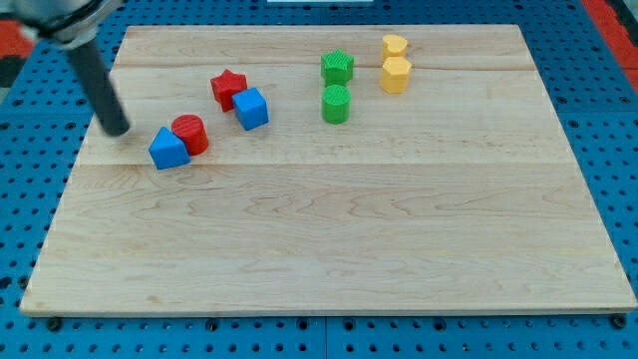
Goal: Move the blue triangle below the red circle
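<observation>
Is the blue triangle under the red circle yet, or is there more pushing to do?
Not yet. The blue triangle already touches the red circle, but it sits at the circle's lower left, more beside it than below. My tip is just left of the triangle, not touching it. Left to do: slide the triangle toward the view's right and bottom until it sits straight below the circle.

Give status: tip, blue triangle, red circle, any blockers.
My tip just left of blue triangle, small gap. Triangle touching red circle, at its lower left, not below yet. Nothing between tip and triangle.
</observation>
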`<state>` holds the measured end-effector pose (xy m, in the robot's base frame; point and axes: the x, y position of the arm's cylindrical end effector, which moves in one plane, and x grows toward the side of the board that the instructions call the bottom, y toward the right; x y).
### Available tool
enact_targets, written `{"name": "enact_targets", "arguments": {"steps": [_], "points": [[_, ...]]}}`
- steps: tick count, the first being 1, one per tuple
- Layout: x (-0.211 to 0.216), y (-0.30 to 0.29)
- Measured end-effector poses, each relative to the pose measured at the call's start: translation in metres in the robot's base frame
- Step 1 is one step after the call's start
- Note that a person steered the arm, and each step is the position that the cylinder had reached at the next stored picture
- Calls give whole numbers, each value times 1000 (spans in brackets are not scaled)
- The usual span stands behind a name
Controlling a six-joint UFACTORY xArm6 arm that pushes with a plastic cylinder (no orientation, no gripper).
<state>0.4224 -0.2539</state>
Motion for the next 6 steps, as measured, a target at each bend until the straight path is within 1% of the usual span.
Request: {"name": "enact_targets", "arguments": {"steps": [1, 2, 3, 4, 5, 6], "points": [[13, 45], [13, 72], [13, 64], [12, 72], [12, 43], [11, 41]]}}
